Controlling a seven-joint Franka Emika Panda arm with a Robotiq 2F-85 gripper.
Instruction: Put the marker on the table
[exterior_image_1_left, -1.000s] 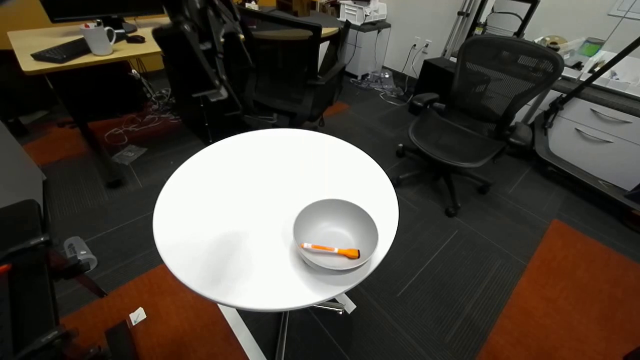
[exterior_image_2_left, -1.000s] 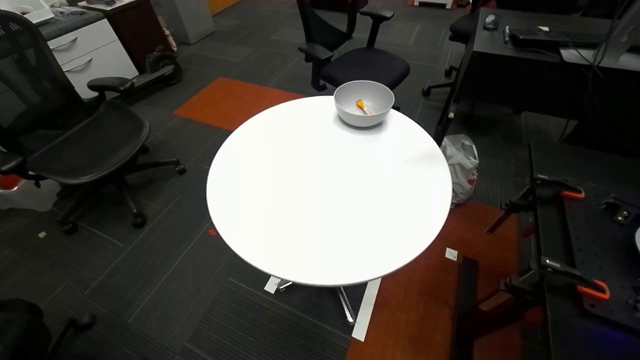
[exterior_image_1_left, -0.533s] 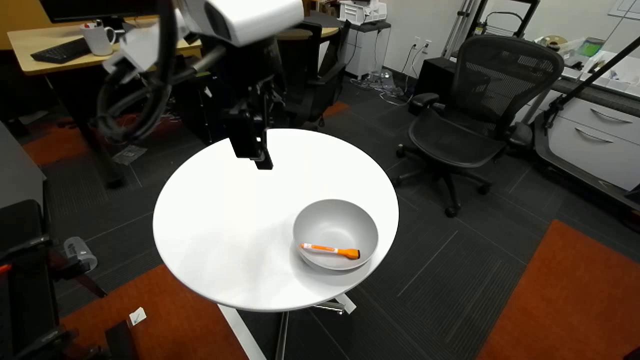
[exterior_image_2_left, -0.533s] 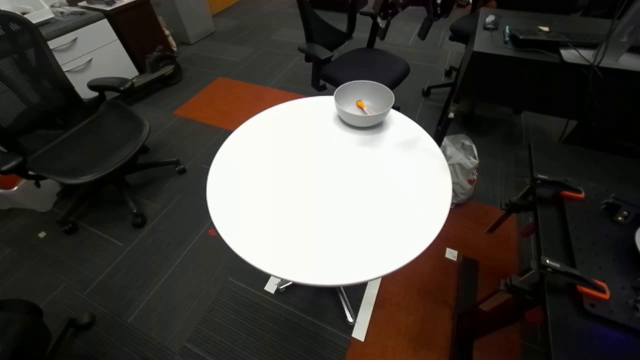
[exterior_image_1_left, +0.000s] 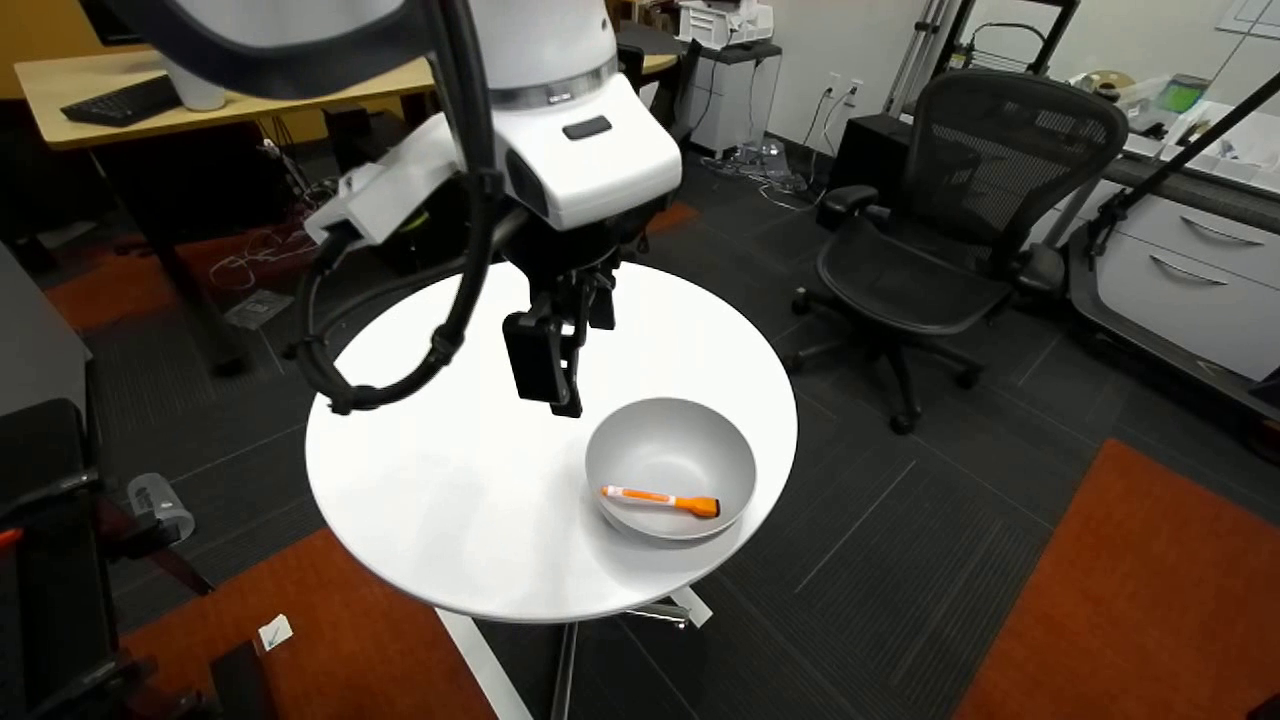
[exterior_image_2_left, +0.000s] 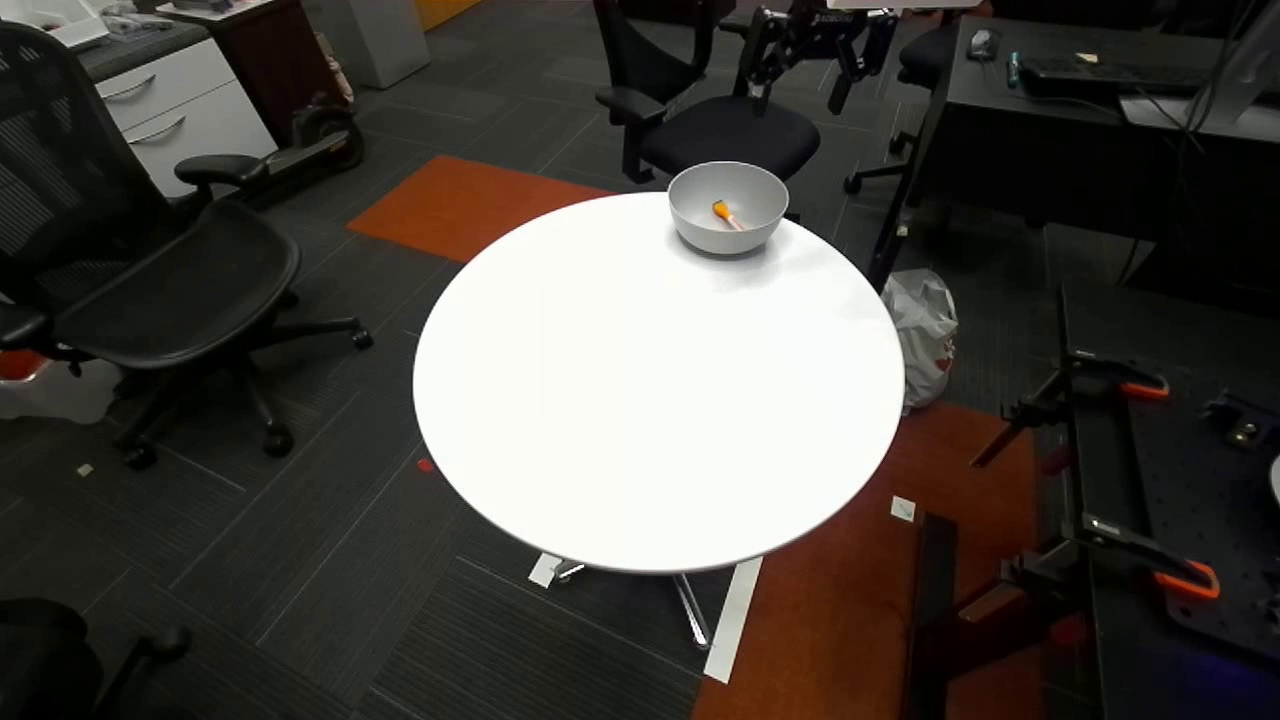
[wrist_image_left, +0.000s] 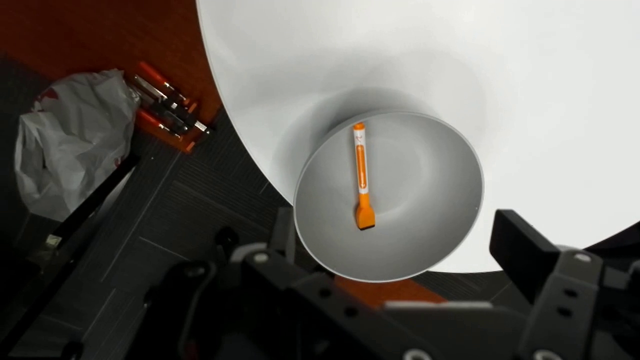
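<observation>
The marker (exterior_image_1_left: 655, 498) is a white and orange stick with a flared orange cap and a dark tip. It lies inside a grey bowl (exterior_image_1_left: 690, 440), as seen in both exterior views and in the wrist view (wrist_image_left: 361, 167). The bowl stands near the edge of the round white table (exterior_image_1_left: 450, 480). My gripper (exterior_image_1_left: 586, 368) is open and empty, above the table and the bowl, pointing down. In an exterior view the gripper (exterior_image_2_left: 799, 106) appears above and behind the bowl. In the wrist view its fingers (wrist_image_left: 395, 217) are wide apart, with the bowl showing between and beyond them.
The bowl's raised wall (exterior_image_2_left: 725, 240) surrounds the marker. Black office chairs (exterior_image_1_left: 1000, 200) stand around the table. A black bench with orange-handled clamps (exterior_image_2_left: 1145, 388) is beside it. A white plastic bag (wrist_image_left: 75, 142) sits on the floor below the table edge.
The arm has come into both exterior views and moved over the table toward the bowl, with the gripper lower. The bowl and marker have not moved.
</observation>
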